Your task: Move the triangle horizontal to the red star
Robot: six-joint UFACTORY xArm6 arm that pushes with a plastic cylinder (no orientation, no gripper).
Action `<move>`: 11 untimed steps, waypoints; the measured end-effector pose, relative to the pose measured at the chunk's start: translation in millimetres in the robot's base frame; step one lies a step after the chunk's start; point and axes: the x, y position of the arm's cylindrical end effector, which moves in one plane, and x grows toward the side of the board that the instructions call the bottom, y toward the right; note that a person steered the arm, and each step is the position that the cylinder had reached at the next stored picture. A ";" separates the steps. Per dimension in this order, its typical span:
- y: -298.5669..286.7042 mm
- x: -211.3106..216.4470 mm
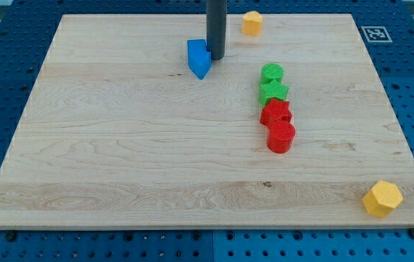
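Note:
A blue triangle (201, 68) lies near the view's top centre, pressed against a blue cube-like block (196, 49) just above it. My tip (216, 57) stands right beside these blue blocks, at their right side, touching or nearly touching them. The red star (275, 111) lies to the right and lower, in a close column of blocks: a green cylinder (271, 72) at the top, a green star (273, 91), then the red star, then a red cylinder (281, 136). The triangle sits higher in the view than the red star.
A yellow block (251, 22) lies near the board's top edge, right of the rod. A yellow hexagon (382, 198) sits at the bottom right corner. The wooden board (119, 160) rests on a blue perforated table.

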 end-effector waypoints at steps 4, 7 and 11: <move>-13.4 43.6; -41.7 42.4; -44.9 100.1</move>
